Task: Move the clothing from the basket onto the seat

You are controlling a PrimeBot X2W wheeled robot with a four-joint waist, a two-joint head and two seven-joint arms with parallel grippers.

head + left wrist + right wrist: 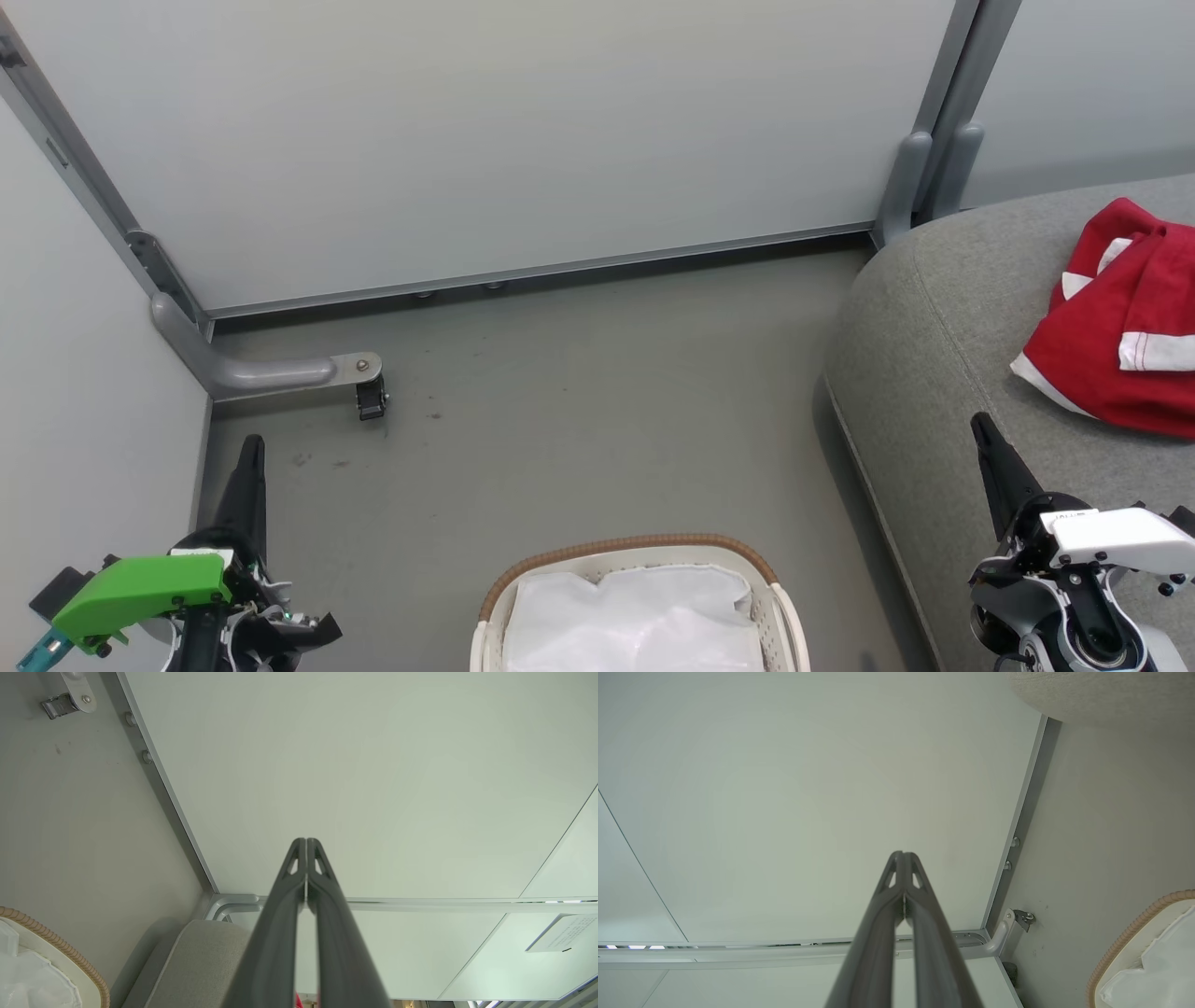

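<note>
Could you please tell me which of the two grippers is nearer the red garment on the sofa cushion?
The right gripper, with the white wrist housing, at the seat's edge near the red garment; the left gripper, green-housed, is across the floor.

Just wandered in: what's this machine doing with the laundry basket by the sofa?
It's a two-armed robot moving laundry from basket to sofa. The red clothing lies on the grey sofa seat. The part of the basket in view holds a white liner, with no red in it. The left gripper and right gripper are both shut and hold nothing.
</note>
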